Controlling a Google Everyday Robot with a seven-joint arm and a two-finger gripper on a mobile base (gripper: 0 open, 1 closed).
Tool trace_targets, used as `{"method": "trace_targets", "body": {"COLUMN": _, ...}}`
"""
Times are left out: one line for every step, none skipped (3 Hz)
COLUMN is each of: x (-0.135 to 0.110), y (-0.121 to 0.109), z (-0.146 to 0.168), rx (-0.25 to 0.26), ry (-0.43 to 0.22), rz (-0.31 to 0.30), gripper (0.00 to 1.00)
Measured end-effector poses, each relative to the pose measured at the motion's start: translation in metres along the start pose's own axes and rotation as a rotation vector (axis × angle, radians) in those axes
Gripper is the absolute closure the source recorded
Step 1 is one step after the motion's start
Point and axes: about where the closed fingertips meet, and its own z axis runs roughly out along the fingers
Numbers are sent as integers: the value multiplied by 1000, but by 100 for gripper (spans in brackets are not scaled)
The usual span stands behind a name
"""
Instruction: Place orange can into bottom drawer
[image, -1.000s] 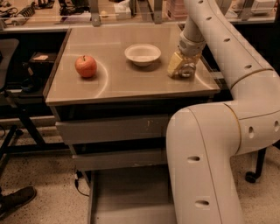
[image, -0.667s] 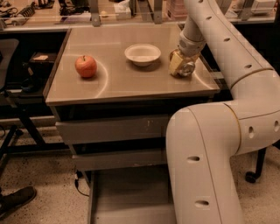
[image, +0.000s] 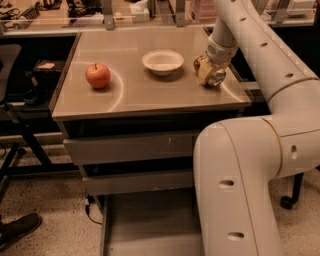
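Reaching down over the right side of the worktop (image: 150, 95), the pincer (image: 209, 65) stays at the orange can (image: 212, 75), which has barely shifted. It now grips the can. The bottom drawer (image: 150, 225) waits open below, so lifting likely comes next.

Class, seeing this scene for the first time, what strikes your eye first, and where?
The big white arm fills the right side, its gripper at the orange can, far right on the tabletop. A red apple sits left, a white bowl mid-table, and the bottom drawer stands open below.
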Motion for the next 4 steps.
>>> {"method": "trace_targets", "body": {"x": 15, "y": -6, "z": -18, "rx": -6, "ry": -22, "rz": -18, "gripper": 100}}
{"method": "trace_targets", "body": {"x": 83, "y": -2, "z": -26, "rx": -64, "ry": 5, "rz": -14, "gripper": 100}}
{"method": "trace_targets", "body": {"x": 87, "y": 2, "z": -33, "rx": -60, "ry": 5, "rz": -20, "gripper": 100}}
{"method": "trace_targets", "body": {"x": 109, "y": 19, "z": -51, "rx": -64, "ry": 25, "rz": -2, "gripper": 100}}
